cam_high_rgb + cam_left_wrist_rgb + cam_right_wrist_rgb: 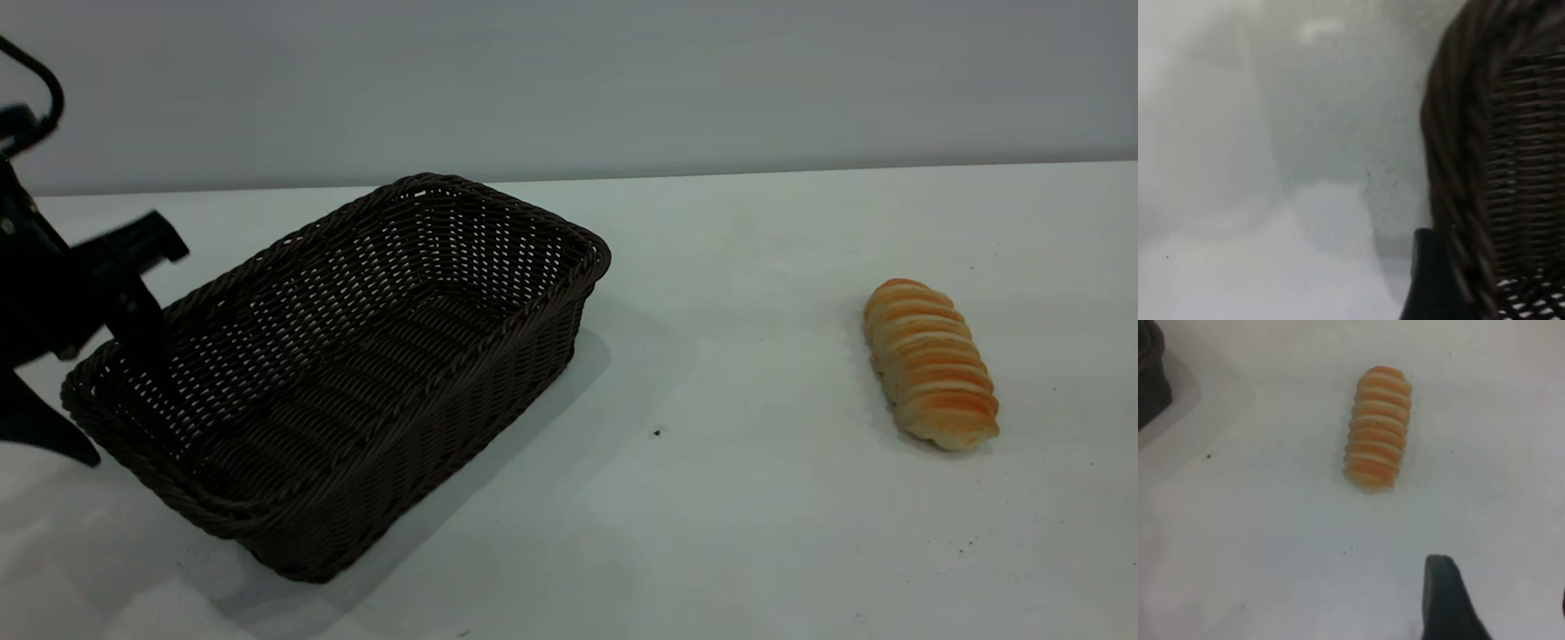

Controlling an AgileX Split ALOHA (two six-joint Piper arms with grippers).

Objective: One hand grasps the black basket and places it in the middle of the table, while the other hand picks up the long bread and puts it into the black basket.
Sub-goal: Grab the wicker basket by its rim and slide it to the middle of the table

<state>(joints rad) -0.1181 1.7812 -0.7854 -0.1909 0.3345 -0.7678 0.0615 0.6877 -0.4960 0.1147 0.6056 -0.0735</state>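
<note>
The black basket (pixel 356 373) stands at an angle on the left half of the table (pixel 756 498). My left gripper (pixel 120 404) straddles the braided rim at the basket's left end, one finger inside and one finger (pixel 1426 280) against the outer wall, still open. The long bread (pixel 929 363) lies alone on the table at the right, well apart from the basket. In the right wrist view the bread (pixel 1378 427) lies ahead of my right gripper (pixel 1501 607), which is open and empty above the table, with one dark finger (pixel 1441 600) showing.
A grey wall (pixel 569 80) runs behind the table's far edge. A few dark specks, one (pixel 657 433) near the basket, dot the tabletop. A corner of the basket (pixel 1151 380) shows in the right wrist view.
</note>
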